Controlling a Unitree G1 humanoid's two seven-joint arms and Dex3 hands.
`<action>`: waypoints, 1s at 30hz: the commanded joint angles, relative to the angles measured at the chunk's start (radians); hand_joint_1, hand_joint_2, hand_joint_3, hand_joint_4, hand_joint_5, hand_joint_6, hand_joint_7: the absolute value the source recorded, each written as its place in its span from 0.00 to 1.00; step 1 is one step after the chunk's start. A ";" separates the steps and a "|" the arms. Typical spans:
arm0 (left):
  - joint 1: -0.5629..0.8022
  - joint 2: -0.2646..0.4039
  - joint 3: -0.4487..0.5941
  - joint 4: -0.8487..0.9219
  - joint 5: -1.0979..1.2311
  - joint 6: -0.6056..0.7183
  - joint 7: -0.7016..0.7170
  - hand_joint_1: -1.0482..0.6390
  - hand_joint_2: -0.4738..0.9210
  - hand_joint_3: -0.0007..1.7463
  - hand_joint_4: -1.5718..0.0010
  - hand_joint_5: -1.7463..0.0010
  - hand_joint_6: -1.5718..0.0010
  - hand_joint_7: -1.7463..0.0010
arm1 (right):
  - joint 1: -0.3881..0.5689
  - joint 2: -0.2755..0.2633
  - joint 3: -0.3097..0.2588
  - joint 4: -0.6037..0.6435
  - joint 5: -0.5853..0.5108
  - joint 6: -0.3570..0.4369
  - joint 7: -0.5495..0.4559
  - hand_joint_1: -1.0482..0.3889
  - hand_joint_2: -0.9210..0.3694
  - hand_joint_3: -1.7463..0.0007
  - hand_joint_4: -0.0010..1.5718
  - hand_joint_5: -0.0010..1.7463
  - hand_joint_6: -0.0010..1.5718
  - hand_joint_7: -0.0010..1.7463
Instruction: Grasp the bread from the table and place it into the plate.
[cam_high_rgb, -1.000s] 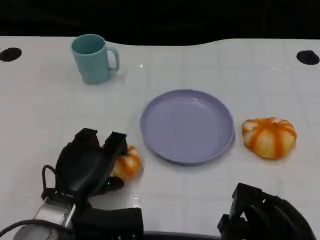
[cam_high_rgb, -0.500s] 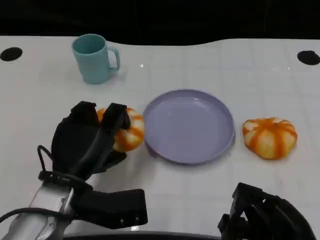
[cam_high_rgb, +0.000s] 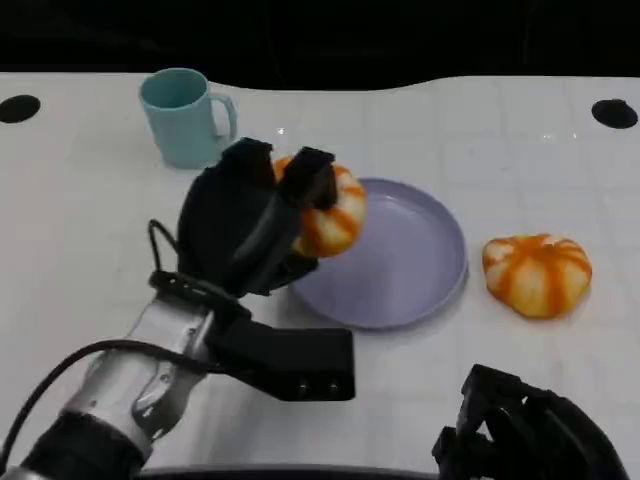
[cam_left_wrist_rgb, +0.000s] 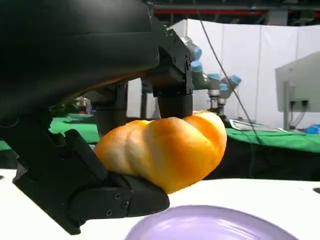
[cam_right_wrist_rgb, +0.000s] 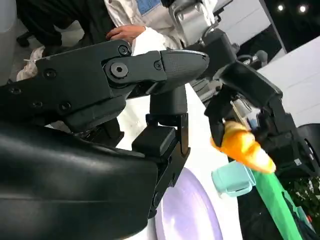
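The grasp was done and the placing was not — that is how the moment read. The left hand (cam_high_rgb: 255, 225) held the bread (cam_high_rgb: 325, 208) with its fingers (cam_high_rgb: 305, 180) wrapped over the top of it, and the left wrist view showed the loaf (cam_left_wrist_rgb: 162, 152) pinched between upper and lower fingers, clear of any surface, with the rim of the plate (cam_left_wrist_rgb: 210, 222) below it. In the head view the bread hung over the plate's (cam_high_rgb: 410, 275) edge on the side nearest the cup (cam_high_rgb: 183, 115), not yet over the plate's middle. So the lift and most of the carry looked finished; what was left, by judgement, was to bring the bread further in over the plate, lower it and let the fingers spread.

A second orange-and-white bun (cam_high_rgb: 537, 273) lay on the table just beside the plate, on the side away from the cup, untouched. Whether the task meant that one too could not be told from the pictures.

The right hand (cam_high_rgb: 525, 435) was held above the near edge of the table, well apart from the plate — it held nothing, and its fingers appeared curled inward, though the head view showed too little of them to be certain. The plate itself carried nothing yet.
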 joint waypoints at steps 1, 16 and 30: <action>-0.056 -0.024 -0.014 0.059 -0.014 -0.009 -0.017 0.55 0.61 0.60 0.43 0.00 0.56 0.00 | 0.009 -0.015 -0.003 -0.002 0.005 -0.002 0.014 0.23 0.00 0.87 0.55 0.92 0.48 0.78; -0.262 -0.165 -0.063 0.479 -0.107 -0.133 -0.043 0.51 0.77 0.35 0.46 0.04 0.45 0.34 | 0.022 -0.027 0.006 -0.014 0.003 0.002 0.016 0.23 0.00 0.87 0.54 0.92 0.48 0.78; -0.226 -0.105 -0.071 0.336 -0.162 -0.093 -0.364 0.37 0.99 0.04 0.84 0.94 0.87 1.00 | 0.016 -0.023 0.003 -0.007 0.012 0.001 0.018 0.23 0.00 0.87 0.55 0.92 0.48 0.77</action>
